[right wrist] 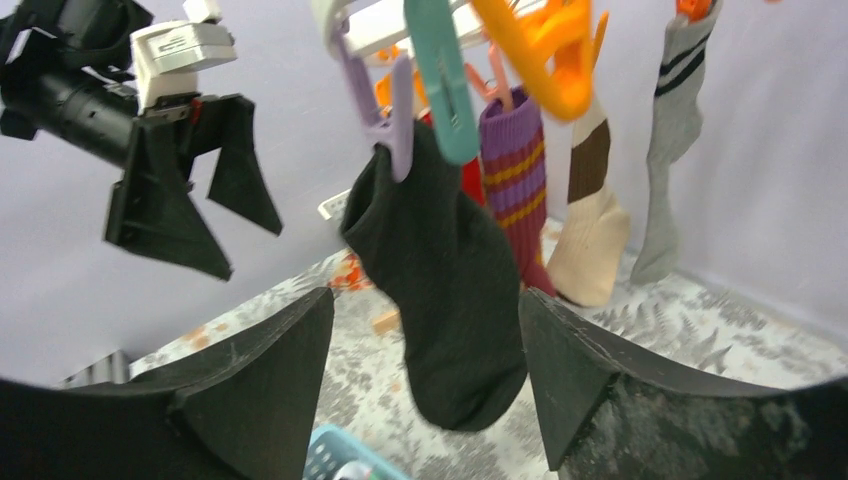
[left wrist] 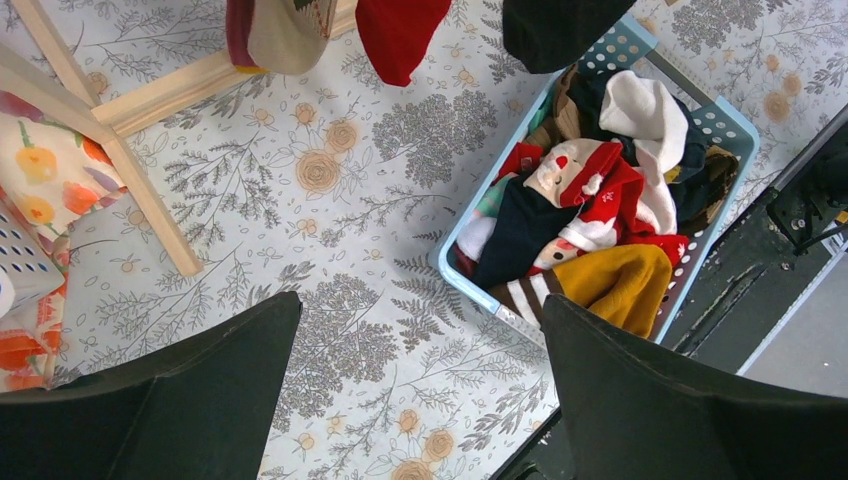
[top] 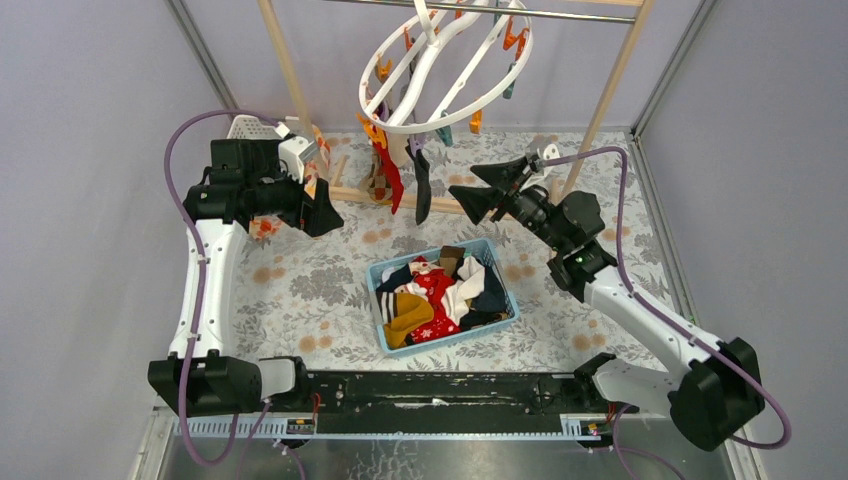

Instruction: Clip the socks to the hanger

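Note:
The white round hanger with orange and teal clips hangs from the rail at the back. Several socks hang from it: a black sock, a red one, a purple striped one, a cream one and a grey one. More socks lie piled in the blue basket. My left gripper is open and empty, raised at the left of the hanging socks. My right gripper is open, close to the black sock, not touching it.
The tall wooden rail frame stands at the back, its base bar on the floral cloth. A white perforated basket and an orange flowered cloth lie at the back left. The black arm mount runs along the near edge.

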Robot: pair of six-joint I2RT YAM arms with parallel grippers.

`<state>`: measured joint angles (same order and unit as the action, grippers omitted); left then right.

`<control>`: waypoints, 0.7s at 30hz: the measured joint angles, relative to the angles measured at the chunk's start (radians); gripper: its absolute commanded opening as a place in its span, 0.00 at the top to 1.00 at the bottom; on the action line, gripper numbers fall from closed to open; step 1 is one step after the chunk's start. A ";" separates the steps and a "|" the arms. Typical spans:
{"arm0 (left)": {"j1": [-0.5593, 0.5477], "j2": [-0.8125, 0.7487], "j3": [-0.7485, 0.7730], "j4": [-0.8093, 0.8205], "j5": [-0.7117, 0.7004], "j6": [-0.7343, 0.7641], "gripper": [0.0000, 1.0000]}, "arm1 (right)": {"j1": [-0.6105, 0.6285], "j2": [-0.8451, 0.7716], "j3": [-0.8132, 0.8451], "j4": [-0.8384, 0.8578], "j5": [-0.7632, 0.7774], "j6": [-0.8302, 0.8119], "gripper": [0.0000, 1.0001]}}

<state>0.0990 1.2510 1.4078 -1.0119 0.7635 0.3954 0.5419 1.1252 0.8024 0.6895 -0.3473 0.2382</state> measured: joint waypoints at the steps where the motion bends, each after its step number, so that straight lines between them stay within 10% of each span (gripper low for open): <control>1: 0.000 0.000 0.001 -0.005 0.000 0.002 0.02 | 0.000 0.027 0.018 0.021 0.008 -0.016 0.31; 21: 0.000 0.002 0.039 -0.035 0.042 0.004 0.02 | 0.062 0.306 0.212 0.269 0.016 -0.118 0.41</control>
<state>0.0990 1.2530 1.4471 -1.0470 0.8059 0.3992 0.6041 1.4307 1.0142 0.9585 -0.3313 0.1204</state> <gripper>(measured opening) 0.985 0.594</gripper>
